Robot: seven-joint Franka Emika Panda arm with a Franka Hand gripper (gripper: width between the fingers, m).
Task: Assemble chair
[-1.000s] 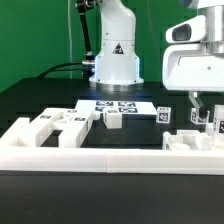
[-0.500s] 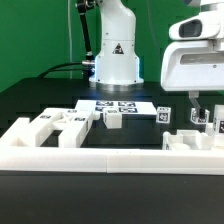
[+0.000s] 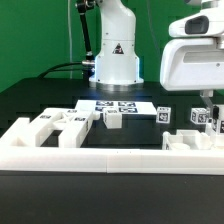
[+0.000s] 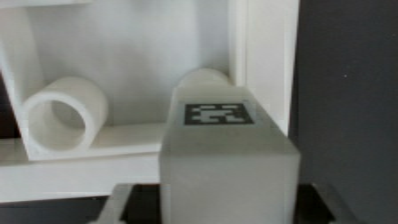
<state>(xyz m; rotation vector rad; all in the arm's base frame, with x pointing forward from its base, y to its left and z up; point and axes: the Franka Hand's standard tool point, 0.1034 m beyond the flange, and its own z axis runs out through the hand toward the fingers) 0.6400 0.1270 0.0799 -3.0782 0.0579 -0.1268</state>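
A long low white barrier wall (image 3: 100,155) runs across the lower part of the exterior view and hides the feet of whatever lies behind it on the black table (image 3: 30,100). Beyond it the marker board (image 3: 118,105) lies flat at centre frame, in front of the robot base (image 3: 117,60). The chair is in loose parts: notched pieces (image 3: 55,124) cluster at the lower left, a small block (image 3: 113,119) and a tagged cube (image 3: 163,114) sit near the middle, and tagged pieces (image 3: 205,118) stand at the exterior view's right edge. The gripper (image 3: 207,97) hangs in the upper right of that frame, just above those right-hand pieces, its fingers partly in view below its own white housing. Only the wrist view shows what is beneath it: a tagged block (image 4: 222,150) fills the centre, with a round piece (image 4: 63,118) beside it against a white slab (image 4: 125,40). The block lies in line with the gap between the fingers, and they are pressed on it
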